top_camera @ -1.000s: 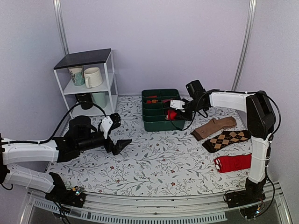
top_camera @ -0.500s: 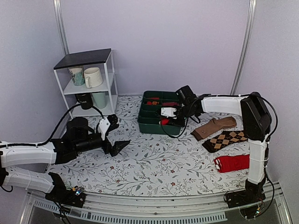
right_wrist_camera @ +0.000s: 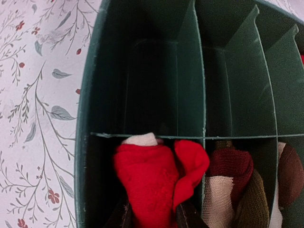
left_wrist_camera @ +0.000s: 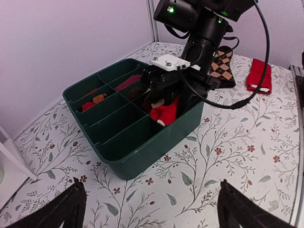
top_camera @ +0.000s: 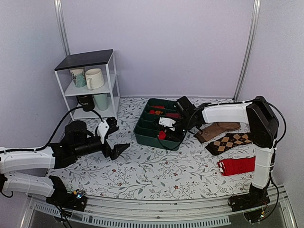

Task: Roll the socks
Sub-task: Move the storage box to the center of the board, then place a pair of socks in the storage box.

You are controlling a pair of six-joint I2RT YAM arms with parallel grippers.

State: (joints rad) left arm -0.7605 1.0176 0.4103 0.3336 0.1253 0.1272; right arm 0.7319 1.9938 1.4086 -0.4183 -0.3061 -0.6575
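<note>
Left gripper (top_camera: pixel 117 138): jaws wide, nothing held, over tabletop (top_camera: pixel 156 175) left of green divided bin (left_wrist_camera: pixel 142 147) | red socks (right_wrist_camera: pixel 147 185): bundled in bin's near-side corner compartment, pale end showing | right gripper (right_wrist_camera: pixel 154 216): narrow, clamped on red socks inside bin

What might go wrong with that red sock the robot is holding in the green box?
1. The right tool pinches the red sock inside a corner pocket of the green box; pulling up may snag the divider and drag or tip the box.
2. One fold of the sock bulges out sideways, so the roll could come loose.
</note>
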